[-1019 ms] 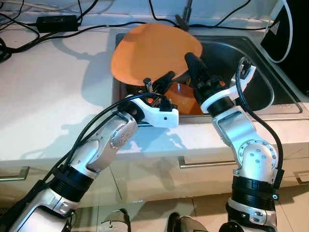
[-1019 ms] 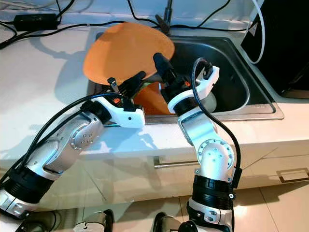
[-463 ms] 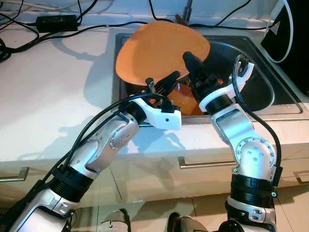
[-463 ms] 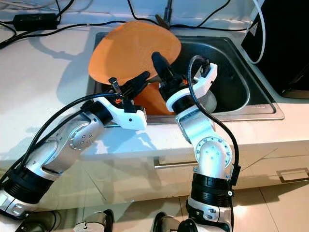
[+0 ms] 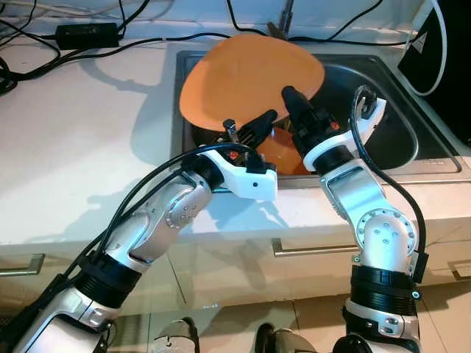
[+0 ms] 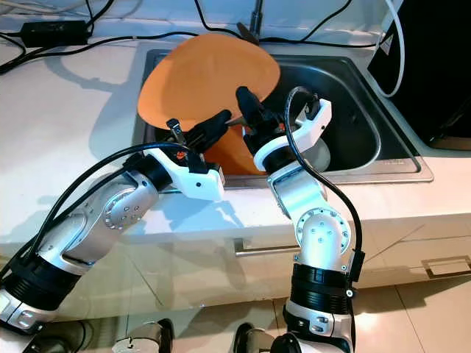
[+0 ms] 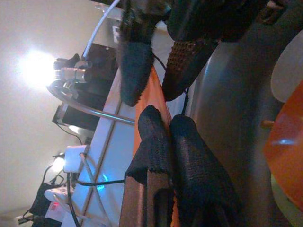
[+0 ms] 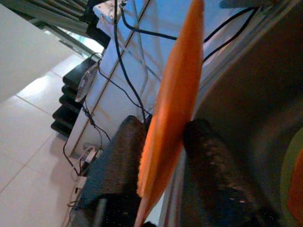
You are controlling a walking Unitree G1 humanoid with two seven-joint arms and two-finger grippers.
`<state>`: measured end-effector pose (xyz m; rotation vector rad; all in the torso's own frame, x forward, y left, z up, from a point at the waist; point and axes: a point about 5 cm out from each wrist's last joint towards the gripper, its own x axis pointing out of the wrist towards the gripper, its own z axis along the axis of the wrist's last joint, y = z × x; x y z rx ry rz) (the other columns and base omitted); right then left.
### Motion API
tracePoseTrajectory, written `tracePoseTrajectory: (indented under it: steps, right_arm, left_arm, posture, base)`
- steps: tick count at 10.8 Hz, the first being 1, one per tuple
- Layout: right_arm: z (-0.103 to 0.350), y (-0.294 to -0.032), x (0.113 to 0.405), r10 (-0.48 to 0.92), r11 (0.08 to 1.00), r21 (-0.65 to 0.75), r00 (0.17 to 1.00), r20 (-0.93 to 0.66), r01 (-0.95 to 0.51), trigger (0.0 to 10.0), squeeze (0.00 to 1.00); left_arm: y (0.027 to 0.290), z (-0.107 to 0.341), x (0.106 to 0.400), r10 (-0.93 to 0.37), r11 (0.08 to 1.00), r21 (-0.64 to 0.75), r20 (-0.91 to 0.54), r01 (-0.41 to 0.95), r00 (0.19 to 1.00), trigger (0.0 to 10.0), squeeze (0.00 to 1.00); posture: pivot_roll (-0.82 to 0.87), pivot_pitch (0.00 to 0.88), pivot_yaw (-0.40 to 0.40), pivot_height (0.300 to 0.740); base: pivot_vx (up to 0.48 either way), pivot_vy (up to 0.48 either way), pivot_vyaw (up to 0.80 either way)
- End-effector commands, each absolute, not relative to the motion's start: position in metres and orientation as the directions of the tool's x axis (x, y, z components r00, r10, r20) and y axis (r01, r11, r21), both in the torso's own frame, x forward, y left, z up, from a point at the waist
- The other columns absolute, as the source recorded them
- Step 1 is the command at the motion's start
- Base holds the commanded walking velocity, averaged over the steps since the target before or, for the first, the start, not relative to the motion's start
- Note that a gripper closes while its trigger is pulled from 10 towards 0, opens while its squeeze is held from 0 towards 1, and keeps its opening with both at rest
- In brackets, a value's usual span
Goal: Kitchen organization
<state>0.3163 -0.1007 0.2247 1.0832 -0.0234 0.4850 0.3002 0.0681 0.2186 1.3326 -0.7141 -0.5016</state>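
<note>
Large plate: orange plate, held tilted over the back-left part of the sink, well clear of the basin floor. Far edge overhangs the sink's back rim near the faucet base.
Left gripper: left gripper reaches in from the counter side, at the plate's near lower edge. In the left wrist view its two black fingers sit pressed close together on the plate's edge, so closed on the orange plate.
Right gripper: right gripper comes up from the front of the sink, on the same near edge, just beside the left one. The right wrist view shows one finger on each side of the plate, thin orange edge between. Open around the plate, not clamped on it.
Both grippers: fingertips nearly touching each other at the plate rim; the plate is held by the left one only.
Sink contents: second orange dish lying low in the basin below the grippers, partly hidden by them. A pale round dish shows at the edge of the left wrist view; can't tell exactly where it sits.
Counter: white countertop left of the sink, black cables and a black power adapter along the back edge.
Right side: dark appliance with a white cable, right of the sink.
Below: cabinet drawer handle under the counter front.
</note>
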Motion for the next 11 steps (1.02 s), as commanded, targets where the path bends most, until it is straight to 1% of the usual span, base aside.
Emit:
tracePoseTrajectory:
  steps: [1, 6, 7, 9, 10, 11]
  right_arm:
    - [0.2265, -0.1012, 0.3173, 0.359, 0.371, 0.844, 0.898, 0.255, -0.388, 0.0, 0.0]
    - [0.2259, -0.0996, 0.3158, 0.355, 0.376, 0.84, 0.898, 0.259, -0.391, 0.0, 0.0]
    - [0.2257, -0.0993, 0.3159, 0.353, 0.376, 0.841, 0.899, 0.257, -0.388, 0.0, 0.0]
    - [0.2262, -0.1011, 0.317, 0.333, 0.374, 0.846, 0.906, 0.26, -0.38, 0.0, 0.0]
    - [0.2255, -0.1025, 0.3179, 0.323, 0.378, 0.848, 0.911, 0.255, -0.371, 0.0, 0.0]
    - [0.2244, -0.1084, 0.3202, 0.28, 0.376, 0.861, 0.927, 0.248, -0.343, 0.0, 0.0]
  left_arm:
    - [0.064, 0.2295, 0.2928, -0.725, 0.202, 0.973, 0.223, -0.108, 0.652, 10.0, 0.0]
    - [0.0632, 0.2304, 0.2925, -0.728, 0.218, 0.971, 0.232, -0.102, 0.645, 10.0, 0.0]
    - [0.0643, 0.231, 0.2932, -0.717, 0.264, 0.962, 0.247, -0.074, 0.652, 10.0, 1.0]
    - [0.0658, 0.2306, 0.2944, -0.697, 0.309, 0.95, 0.261, -0.049, 0.668, 10.0, 1.0]
    - [0.0659, 0.2301, 0.2947, -0.695, 0.311, 0.949, 0.261, -0.047, 0.67, 10.0, 1.0]
    - [0.066, 0.2293, 0.295, -0.692, 0.314, 0.948, 0.261, -0.045, 0.673, 10.0, 1.0]
  posture:
    - [0.1, 0.106, -0.088, 0.74]
    - [0.1, 0.105, -0.087, 0.74]
    - [0.1, 0.107, -0.086, 0.74]
    - [0.1, 0.108, -0.086, 0.74]
    - [0.1, 0.108, -0.086, 0.74]
    - [0.1, 0.108, -0.085, 0.74]
  base:
    - [0.0, 0.0, 0.0]
    - [0.0, 0.0, 0.0]
    - [0.0, 0.0, 0.0]
    - [0.0, 0.0, 0.0]
    - [0.0, 0.0, 0.0]
    - [0.0, 0.0, 0.0]
